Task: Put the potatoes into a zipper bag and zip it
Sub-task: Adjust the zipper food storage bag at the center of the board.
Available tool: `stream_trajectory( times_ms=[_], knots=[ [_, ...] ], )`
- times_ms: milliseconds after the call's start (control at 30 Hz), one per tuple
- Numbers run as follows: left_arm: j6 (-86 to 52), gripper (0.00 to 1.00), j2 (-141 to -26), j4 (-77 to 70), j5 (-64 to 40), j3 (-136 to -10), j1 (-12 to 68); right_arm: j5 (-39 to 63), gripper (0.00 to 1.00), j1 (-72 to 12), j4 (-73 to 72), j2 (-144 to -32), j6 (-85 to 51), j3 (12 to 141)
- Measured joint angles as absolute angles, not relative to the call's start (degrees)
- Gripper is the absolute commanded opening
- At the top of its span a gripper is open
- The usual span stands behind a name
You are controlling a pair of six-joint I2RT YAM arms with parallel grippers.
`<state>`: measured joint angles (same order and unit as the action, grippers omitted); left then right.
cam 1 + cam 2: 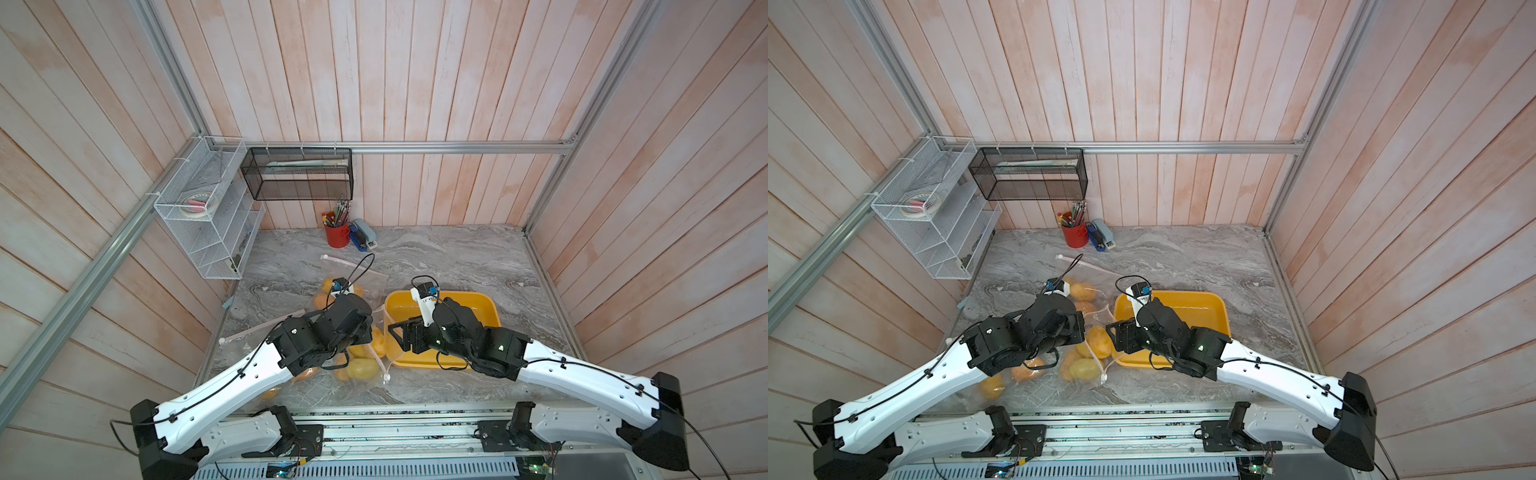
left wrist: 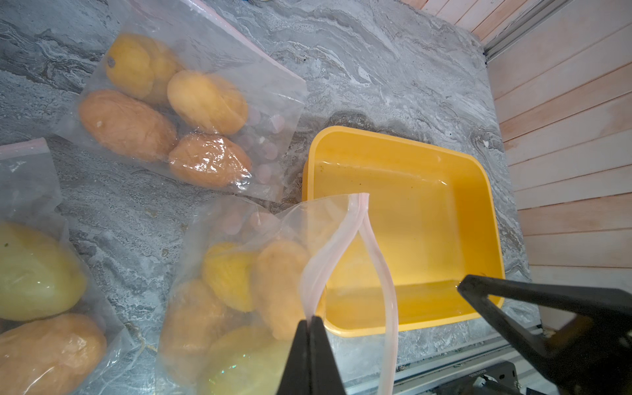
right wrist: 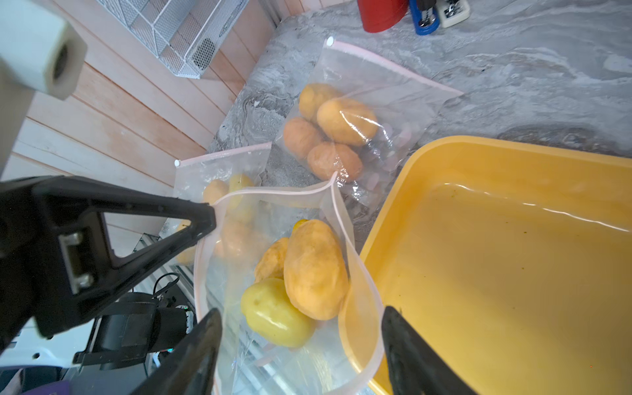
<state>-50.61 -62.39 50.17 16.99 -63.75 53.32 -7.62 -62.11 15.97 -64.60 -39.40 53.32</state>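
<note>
The left gripper is closed on one side of the rim of the zipper bag, whose gaping mouth opens from that pinch toward the yellow tray, just below the spread, empty jaws of the nearer right gripper.

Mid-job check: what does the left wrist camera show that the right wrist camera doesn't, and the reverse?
Left wrist only: the yellow tray's whole bare inside. Right wrist only: the right gripper open astride the open bag's mouth, plus the red cup and stapler. Both: the left gripper shut on that bag's pink zipper strip, the tray, the open bag holding potatoes, and a second bag of potatoes lying on the table.
</note>
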Motion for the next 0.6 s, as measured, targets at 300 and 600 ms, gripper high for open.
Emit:
stream_trajectory(
  times_ms=[300, 600],
  knots=[
    [-50.6, 0.00, -62.2, 50.2, 17.0, -63.7, 53.3, -7.6, 0.36, -60.7, 16.6, -71.6, -41.8, 49.5],
    [-50.6, 0.00, -61.8, 50.2, 17.0, -63.7, 53.3, -6.1, 0.00, -60.1, 16.1, -75.9, -41.7, 49.8]
  ],
)
